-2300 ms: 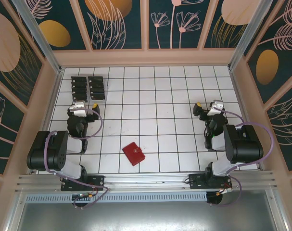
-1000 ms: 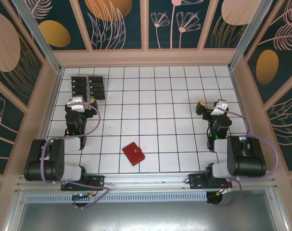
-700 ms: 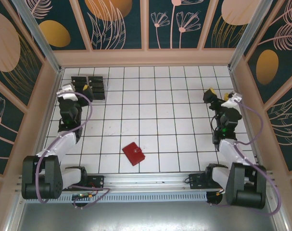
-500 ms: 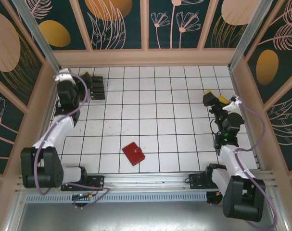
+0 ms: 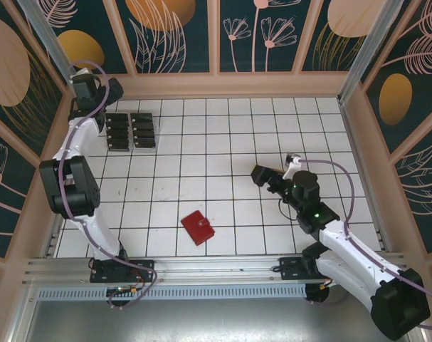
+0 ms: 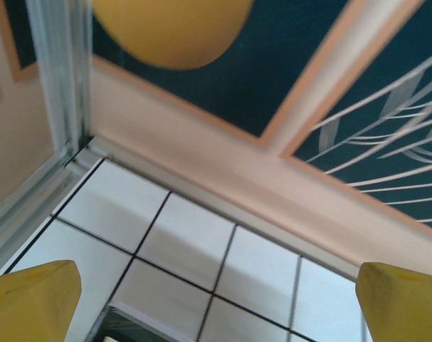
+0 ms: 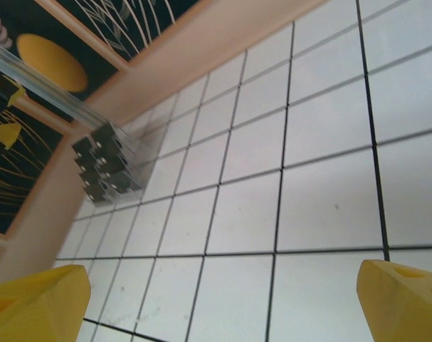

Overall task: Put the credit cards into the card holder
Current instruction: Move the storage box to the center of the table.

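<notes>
The red wallet (image 5: 198,227) lies on the white, black-gridded table (image 5: 230,135) near its front edge, between the arms. The black cards (image 5: 130,131) sit in two rows at the far left, well apart from it. The left gripper (image 6: 216,305) hangs over the far-left corner and the right gripper (image 7: 219,306) over mid-table. Both gape wide and are empty. Teal floral walls (image 5: 180,35) surround the table.

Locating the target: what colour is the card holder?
The card holder is red, clearest in the top external view.
</notes>
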Robot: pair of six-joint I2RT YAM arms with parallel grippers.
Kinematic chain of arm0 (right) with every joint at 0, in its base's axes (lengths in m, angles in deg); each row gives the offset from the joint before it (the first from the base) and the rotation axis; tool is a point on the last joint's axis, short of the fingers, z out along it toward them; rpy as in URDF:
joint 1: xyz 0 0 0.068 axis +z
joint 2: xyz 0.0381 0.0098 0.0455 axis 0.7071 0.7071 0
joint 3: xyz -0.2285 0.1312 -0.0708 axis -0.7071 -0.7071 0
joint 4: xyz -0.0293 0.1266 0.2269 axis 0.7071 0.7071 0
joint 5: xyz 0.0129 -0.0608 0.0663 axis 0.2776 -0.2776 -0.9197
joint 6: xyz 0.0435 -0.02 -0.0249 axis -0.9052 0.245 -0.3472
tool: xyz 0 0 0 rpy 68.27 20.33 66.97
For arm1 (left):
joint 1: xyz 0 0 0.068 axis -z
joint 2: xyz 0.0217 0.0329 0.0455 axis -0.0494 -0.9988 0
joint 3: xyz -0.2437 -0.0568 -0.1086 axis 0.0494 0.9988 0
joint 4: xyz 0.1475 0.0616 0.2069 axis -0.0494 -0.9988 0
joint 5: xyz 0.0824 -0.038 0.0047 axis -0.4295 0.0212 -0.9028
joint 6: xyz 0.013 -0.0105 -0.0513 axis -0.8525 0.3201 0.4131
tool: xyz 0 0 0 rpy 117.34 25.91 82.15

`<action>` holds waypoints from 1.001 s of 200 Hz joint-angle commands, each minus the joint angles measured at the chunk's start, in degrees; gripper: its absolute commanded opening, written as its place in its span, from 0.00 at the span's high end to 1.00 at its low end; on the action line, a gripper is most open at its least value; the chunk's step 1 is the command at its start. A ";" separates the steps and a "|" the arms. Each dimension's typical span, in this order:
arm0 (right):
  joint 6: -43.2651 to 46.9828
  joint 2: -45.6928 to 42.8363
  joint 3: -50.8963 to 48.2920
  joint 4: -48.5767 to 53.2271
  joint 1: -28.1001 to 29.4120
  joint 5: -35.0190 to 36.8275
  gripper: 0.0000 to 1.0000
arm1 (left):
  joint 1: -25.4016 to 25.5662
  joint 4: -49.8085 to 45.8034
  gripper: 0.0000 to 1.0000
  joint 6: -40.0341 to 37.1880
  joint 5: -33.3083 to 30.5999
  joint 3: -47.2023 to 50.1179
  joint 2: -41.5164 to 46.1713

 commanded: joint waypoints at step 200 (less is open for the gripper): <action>6.13 13.10 7.00 5.63 0.82 1.92 0.04 | -5.20 21.49 0.01 8.03 22.51 8.21 -13.42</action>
